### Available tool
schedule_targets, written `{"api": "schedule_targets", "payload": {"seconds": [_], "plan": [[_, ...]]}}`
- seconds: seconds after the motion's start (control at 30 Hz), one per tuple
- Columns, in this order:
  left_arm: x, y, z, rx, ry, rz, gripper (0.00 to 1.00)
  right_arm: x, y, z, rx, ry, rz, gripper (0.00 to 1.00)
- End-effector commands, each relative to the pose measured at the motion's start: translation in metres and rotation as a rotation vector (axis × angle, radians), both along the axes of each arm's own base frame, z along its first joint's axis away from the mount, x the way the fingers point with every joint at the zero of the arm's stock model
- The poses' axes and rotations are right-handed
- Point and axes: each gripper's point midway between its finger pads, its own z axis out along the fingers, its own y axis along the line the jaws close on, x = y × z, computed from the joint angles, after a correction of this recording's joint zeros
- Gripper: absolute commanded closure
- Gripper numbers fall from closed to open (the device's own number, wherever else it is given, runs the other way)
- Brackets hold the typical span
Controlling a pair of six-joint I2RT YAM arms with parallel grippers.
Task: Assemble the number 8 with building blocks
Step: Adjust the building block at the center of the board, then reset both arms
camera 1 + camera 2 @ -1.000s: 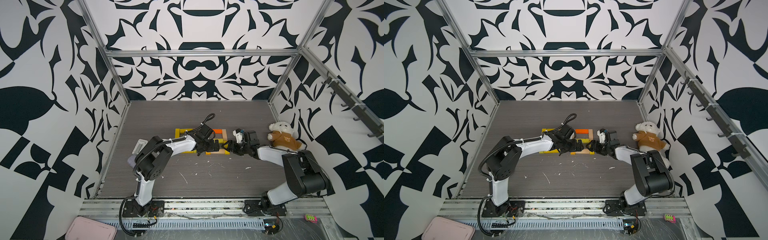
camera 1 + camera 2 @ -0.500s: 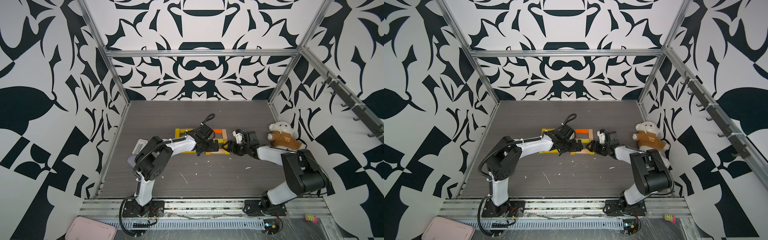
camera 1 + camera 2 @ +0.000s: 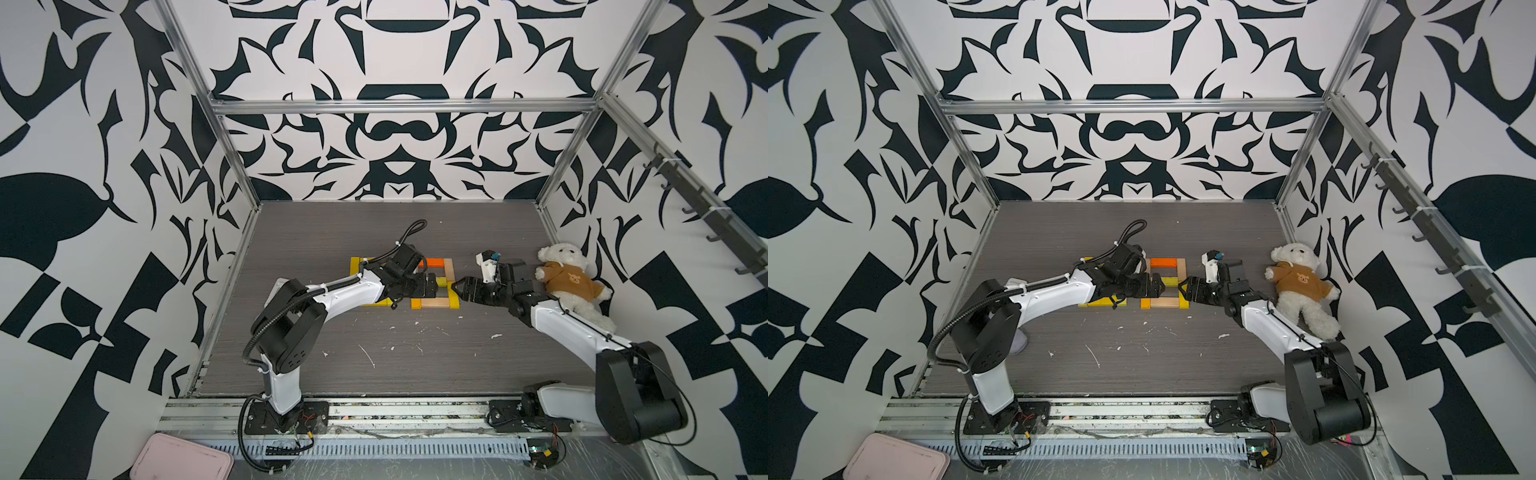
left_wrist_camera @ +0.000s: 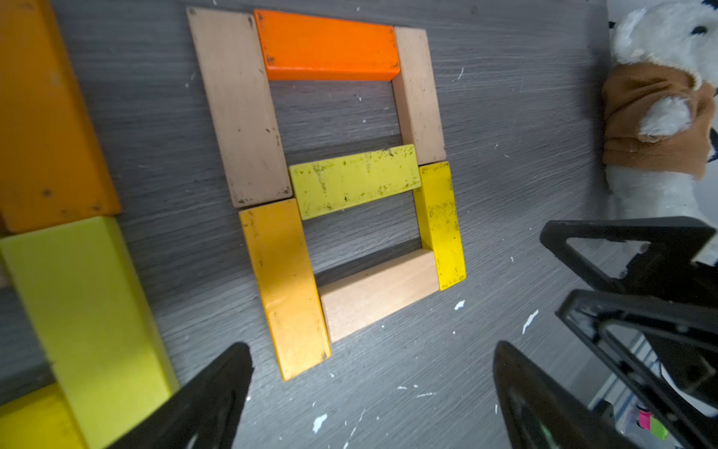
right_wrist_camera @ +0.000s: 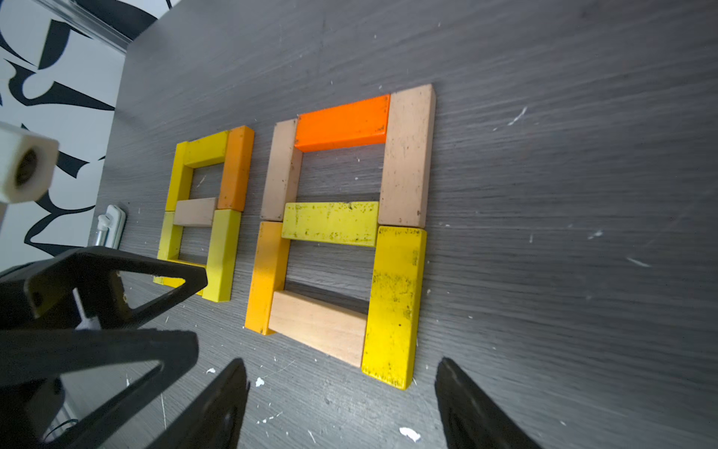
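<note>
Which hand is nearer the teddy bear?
Right. The right hand is between the teddy bear and the orange-topped block 8; the left hand is over the 8's far side.

White-shelled arms [image 3: 345, 293] — black joints, ribbed black cable [image 3: 405, 232].

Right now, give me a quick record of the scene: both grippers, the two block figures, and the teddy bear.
left gripper: open, empty
right gripper: open, empty
right-side eight: both loops closed, orange top, yellow middle bar
left-side eight: mostly yellow, tan middle bar
teddy bear: lying by right wall, apart from both eights
</note>
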Motion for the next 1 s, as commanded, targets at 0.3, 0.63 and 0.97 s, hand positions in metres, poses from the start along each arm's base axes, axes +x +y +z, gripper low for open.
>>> {"api": "schedule_targets", "payload": {"seconds": [0.3,0.63,0.97], "plan": [[0.007,0.084,0.053,0.213,-0.41,0.011,0.01,-0.01,-0.048,0.043,-0.151,-0.16,-0.201,0.07],[0.029,0.212,0.051,0.238,-0.442,0.231,0.01,0.001,-0.075,0.06,-0.26,-0.249,-0.319,0.01],[0.038,0.299,0.034,0.354,-0.512,0.378,0.01,0.019,-0.131,0.059,-0.545,-0.344,-0.533,0.01]]}}
